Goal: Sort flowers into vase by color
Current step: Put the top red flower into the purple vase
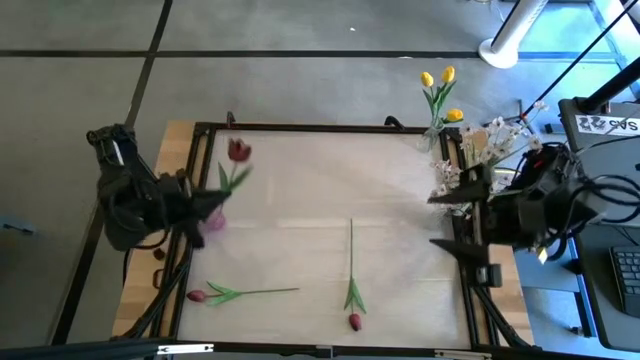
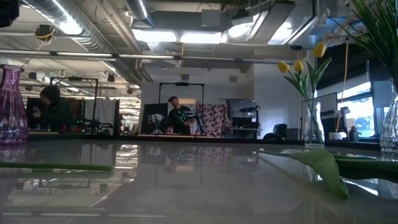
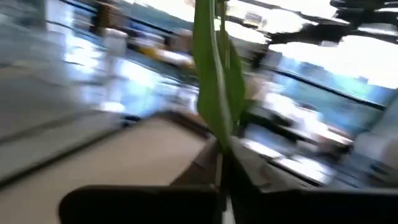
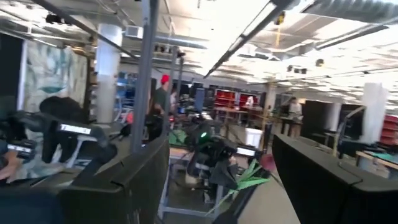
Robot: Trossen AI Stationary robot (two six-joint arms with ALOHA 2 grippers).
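From above, the left hand (image 1: 208, 203) sits at the desk's (image 1: 330, 200) left edge, clenched on a dark red tulip (image 1: 238, 151) whose bloom and leaves stand over the desk beside a purple vase (image 1: 213, 222). Two more red tulips (image 1: 197, 296) (image 1: 355, 321) lie flat near the front edge. Yellow tulips (image 1: 440, 90) and a white blossom spray (image 1: 470, 150) stand at the far right corner, next to the right hand (image 1: 455, 218), which hangs released.

At desk level, the purple vase (image 2: 11, 106) stands left and the yellow tulips (image 2: 301, 65) right.

The left wrist camera shows green leaves (image 3: 214, 81) rising from the clenched fingers.

The right wrist camera shows its fingers (image 4: 134, 180) spread apart.
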